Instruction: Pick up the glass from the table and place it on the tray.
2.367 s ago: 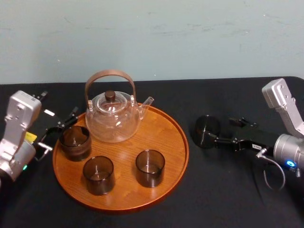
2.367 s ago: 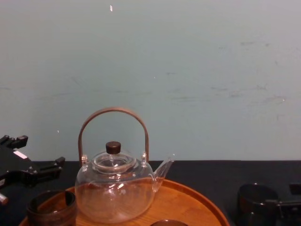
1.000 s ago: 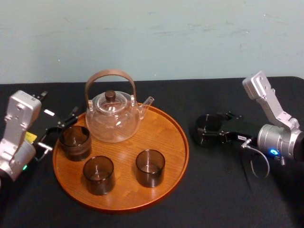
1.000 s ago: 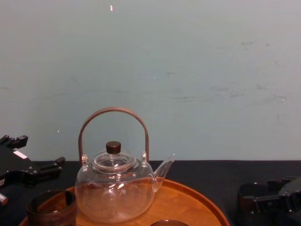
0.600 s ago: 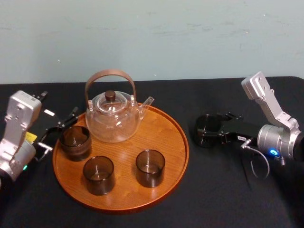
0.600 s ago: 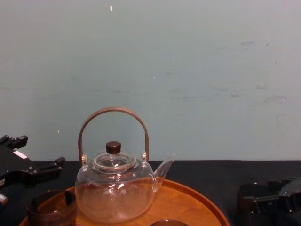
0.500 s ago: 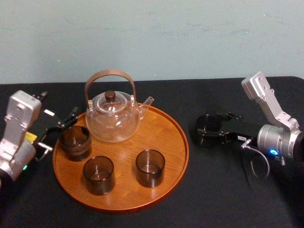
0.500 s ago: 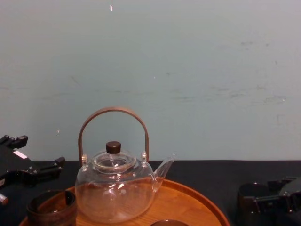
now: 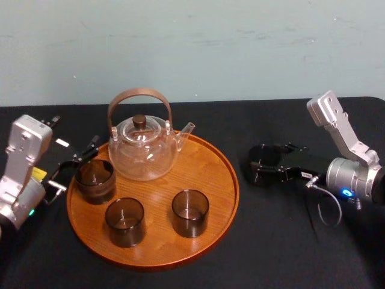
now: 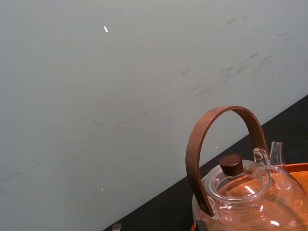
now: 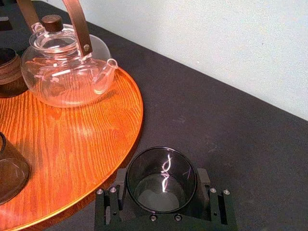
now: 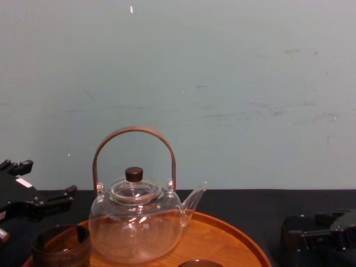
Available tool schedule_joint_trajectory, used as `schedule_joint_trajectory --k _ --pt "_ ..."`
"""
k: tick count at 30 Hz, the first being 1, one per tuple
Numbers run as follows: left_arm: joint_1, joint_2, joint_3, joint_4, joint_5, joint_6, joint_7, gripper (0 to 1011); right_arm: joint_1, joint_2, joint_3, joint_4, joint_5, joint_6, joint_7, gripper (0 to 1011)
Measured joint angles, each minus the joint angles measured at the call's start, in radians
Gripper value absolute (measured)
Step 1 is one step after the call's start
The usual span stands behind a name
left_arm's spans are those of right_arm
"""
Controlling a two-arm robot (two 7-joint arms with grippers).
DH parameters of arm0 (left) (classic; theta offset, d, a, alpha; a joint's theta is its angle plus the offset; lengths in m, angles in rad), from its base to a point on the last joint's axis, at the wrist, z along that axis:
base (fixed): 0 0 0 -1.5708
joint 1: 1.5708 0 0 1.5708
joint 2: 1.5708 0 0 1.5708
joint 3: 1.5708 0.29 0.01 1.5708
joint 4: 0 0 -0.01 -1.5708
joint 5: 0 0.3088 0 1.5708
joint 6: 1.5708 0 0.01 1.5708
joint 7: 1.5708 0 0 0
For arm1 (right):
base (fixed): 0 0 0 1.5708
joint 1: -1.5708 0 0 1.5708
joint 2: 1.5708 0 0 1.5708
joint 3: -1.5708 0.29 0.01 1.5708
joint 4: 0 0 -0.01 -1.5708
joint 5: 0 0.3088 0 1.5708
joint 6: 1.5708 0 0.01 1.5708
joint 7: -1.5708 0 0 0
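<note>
Right gripper is clamped on the glass (it stands on the table, centre-right in the head view, just beside the tray). Grasp looks done; lift and placing remain. Left gripper is parked at frame left, fingers apart.

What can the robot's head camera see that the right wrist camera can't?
Head view: the left gripper, open beside the tray, and the tray's whole round rim. Right wrist view: a look straight down into the glass, with the right gripper closed against its two sides. Both: the teapot, the tray, and the glass on the black table.
</note>
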Motion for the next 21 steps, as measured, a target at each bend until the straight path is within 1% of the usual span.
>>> schedule_joint_trajectory --k 21 --pt "0.000 0.000 0.000 0.000 0.000 0.000 0.000 1001 0.000 0.000 0.000 0.000 0.002 -0.001 0.000 883"
